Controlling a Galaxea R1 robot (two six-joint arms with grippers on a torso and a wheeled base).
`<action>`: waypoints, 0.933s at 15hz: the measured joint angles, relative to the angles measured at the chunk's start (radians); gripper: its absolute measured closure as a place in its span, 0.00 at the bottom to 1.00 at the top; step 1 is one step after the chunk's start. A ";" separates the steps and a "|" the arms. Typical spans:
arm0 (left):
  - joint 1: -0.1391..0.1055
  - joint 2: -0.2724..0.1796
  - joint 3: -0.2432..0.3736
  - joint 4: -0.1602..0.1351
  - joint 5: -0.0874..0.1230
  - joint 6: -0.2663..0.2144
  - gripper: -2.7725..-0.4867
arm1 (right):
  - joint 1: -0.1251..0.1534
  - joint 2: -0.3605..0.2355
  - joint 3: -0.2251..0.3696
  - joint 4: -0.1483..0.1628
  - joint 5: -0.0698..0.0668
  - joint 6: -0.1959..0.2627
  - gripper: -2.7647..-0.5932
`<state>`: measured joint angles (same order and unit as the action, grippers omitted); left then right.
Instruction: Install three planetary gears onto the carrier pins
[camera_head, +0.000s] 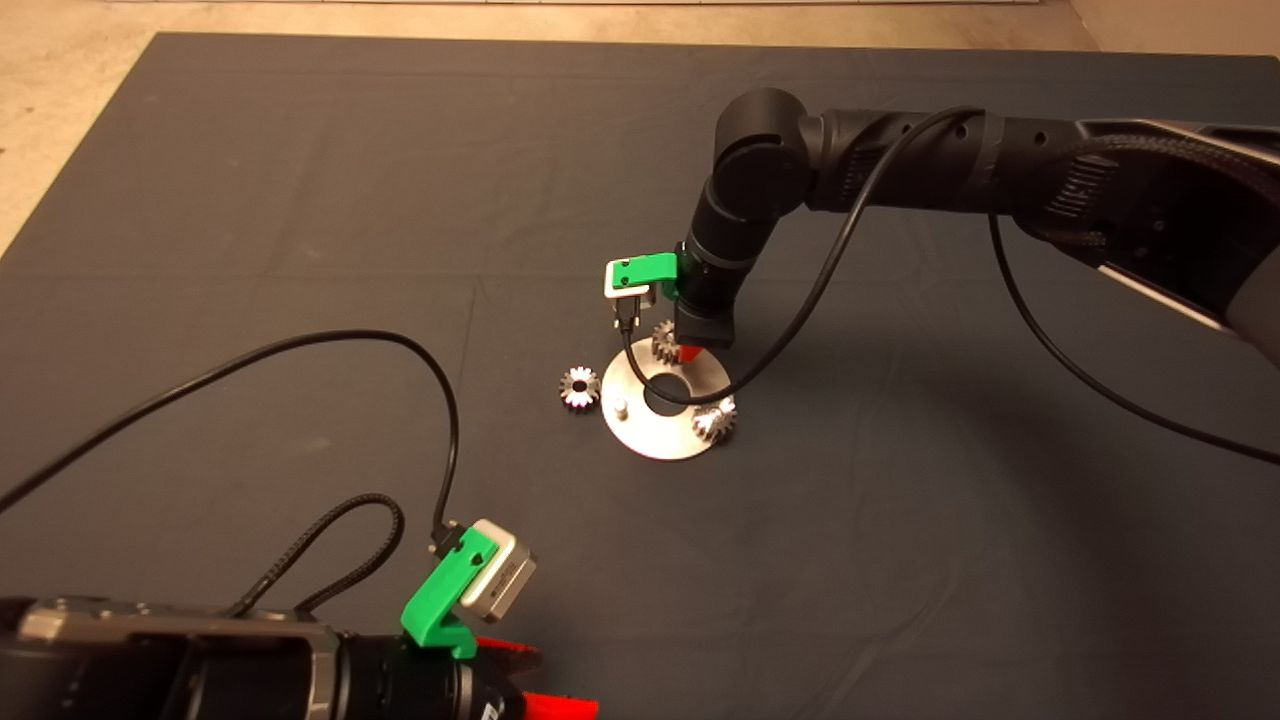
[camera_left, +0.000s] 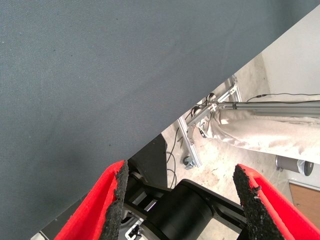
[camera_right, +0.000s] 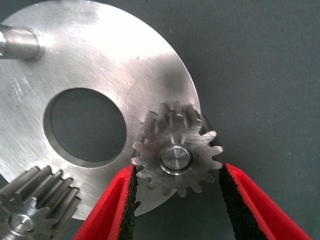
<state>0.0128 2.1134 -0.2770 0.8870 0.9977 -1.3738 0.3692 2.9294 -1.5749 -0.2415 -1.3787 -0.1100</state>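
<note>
Looking down, I see my right gripper (camera_right: 175, 200) with fingers apart around a gear (camera_right: 176, 156) seated on its pin; another gear (camera_head: 579, 387) lies beside the disc (camera_head: 640, 425). My left gripper (camera_left: 177, 200) waits, open.

Right black arm reaches in, elbow bent, its green right gripper (camera_head: 690, 352) pointing straight down with red fingers (camera_right: 112, 207) spread apart; left green gripper (camera_head: 530, 690) parked at lower left, red fingers (camera_left: 97, 210) open wide.

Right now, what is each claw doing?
Left claw: open, empty, parked at the mat's edge.
Right claw: open around a gear seated on its pin.
</note>
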 joint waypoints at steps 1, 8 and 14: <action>0.000 0.000 0.000 0.000 0.000 0.000 0.57 | 0.000 0.000 -0.002 0.000 -0.001 0.000 0.68; 0.000 0.000 0.000 0.000 0.000 0.000 0.57 | 0.007 0.000 -0.014 0.006 -0.002 0.000 0.59; 0.000 0.001 0.000 0.000 0.000 0.000 0.57 | 0.078 -0.021 -0.033 0.229 -0.035 0.003 0.59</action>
<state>0.0128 2.1147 -0.2770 0.8870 0.9981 -1.3738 0.4471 2.9080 -1.6077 -0.0127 -1.4137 -0.1072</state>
